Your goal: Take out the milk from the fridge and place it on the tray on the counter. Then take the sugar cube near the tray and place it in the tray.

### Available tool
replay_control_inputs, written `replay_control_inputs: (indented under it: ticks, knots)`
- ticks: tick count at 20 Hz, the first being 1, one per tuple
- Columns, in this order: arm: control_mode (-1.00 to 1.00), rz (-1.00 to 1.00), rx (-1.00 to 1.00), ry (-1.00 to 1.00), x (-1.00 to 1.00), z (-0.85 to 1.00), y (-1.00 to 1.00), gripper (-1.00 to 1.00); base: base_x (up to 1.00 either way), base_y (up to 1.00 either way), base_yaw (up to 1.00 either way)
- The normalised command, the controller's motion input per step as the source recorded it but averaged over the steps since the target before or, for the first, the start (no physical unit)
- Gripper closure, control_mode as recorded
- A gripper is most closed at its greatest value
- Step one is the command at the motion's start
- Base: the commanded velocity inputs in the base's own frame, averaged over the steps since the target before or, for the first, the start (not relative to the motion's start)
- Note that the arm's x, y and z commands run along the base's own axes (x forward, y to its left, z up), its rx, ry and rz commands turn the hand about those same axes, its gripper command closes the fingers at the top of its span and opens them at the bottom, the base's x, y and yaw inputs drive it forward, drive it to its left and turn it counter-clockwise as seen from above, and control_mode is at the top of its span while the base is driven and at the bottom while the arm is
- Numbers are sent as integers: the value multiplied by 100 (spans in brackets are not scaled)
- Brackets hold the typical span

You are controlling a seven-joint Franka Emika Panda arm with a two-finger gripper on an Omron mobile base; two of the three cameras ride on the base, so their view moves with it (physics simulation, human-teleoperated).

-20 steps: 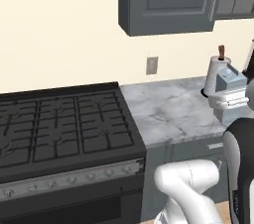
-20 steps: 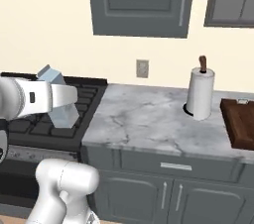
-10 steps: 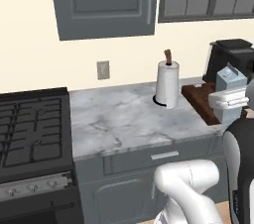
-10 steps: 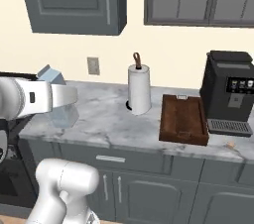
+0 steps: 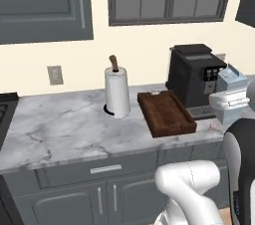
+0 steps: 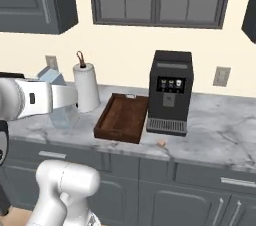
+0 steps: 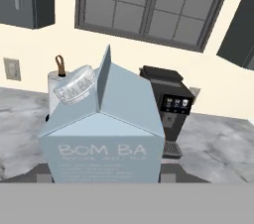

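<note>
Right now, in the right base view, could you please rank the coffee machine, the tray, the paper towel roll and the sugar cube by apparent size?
1. Coffee machine
2. Tray, its footprint close to the machine's bulk, so these two are hard to separate
3. Paper towel roll
4. Sugar cube, by far the smallest

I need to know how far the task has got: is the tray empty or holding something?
Empty: the tray shows bare wood inside, and the milk is off to its side.

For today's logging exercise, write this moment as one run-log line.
phase: carrying | gripper: shut on milk | tray: on counter | sugar cube: beside tray
</note>
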Motion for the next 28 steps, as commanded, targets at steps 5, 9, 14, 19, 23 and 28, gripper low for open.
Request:
replay_control_inputs:
  ticks: [5, 9, 14, 19, 23, 28]
  knots:
    - [100, 0, 0, 0, 0, 0, 0, 100, 42, -53, 13]
    - [100, 0, 0, 0, 0, 0, 0, 100, 69, 3, 2]
    - [100, 0, 0, 0, 0, 0, 0, 100, 65, 1, 0]
    - [100, 0, 0, 0, 0, 0, 0, 100, 39, 0, 0]
    - [100, 0, 0, 0, 0, 0, 0, 100, 47, 25, -1]
    - [100, 0, 0, 0, 0, 0, 0, 100, 54, 25, -1]
